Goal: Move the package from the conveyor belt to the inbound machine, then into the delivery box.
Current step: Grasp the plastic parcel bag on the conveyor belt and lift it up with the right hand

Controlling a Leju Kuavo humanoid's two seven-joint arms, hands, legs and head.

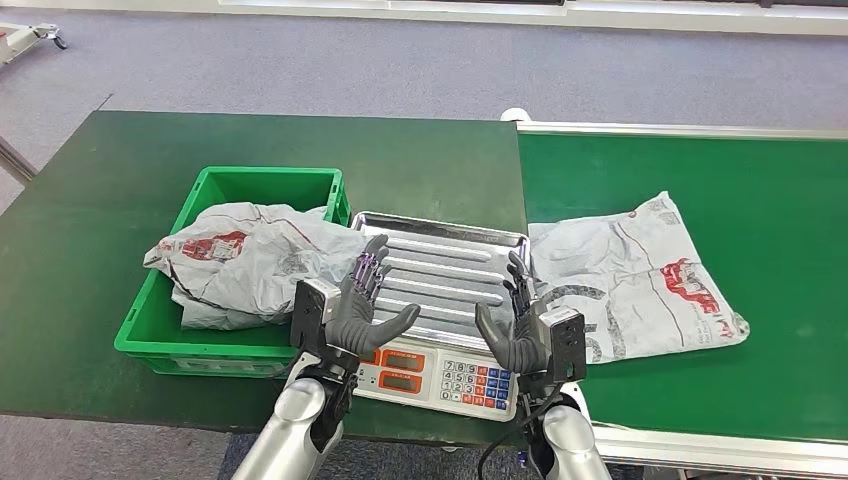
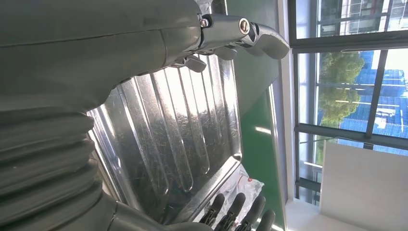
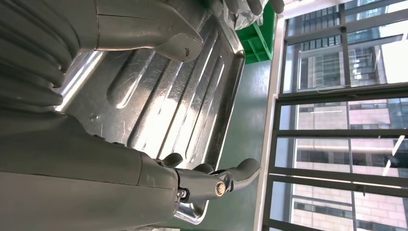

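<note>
1. A grey plastic mailing package with red print (image 1: pixel 640 275) lies flat on the green conveyor belt (image 1: pixel 760 180), at the right of the scene; its left edge sits just beside the ribbed stainless-steel pan of a white electronic scale (image 1: pixel 450 270).
2. The scale stands on the near edge of the dark green table (image 1: pixel 200 150), its keypad and red displays facing the robot.
3. A second crumpled grey mailing bag (image 1: pixel 240 260) fills the green plastic crate (image 1: pixel 240 185), which stands on the table just left of the scale; the bag spills over the crate's right rim.
4. The left hand (image 1: pixel 358 305) hovers over the near left part of the pan, palm turned inward, fingers spread and holding nothing.
5. The right hand (image 1: pixel 520 325) hovers over the near right part of the pan, palm facing the left hand, fingers apart and empty.
6. In the wrist views the pan's grooves shine beneath both hands.
</note>
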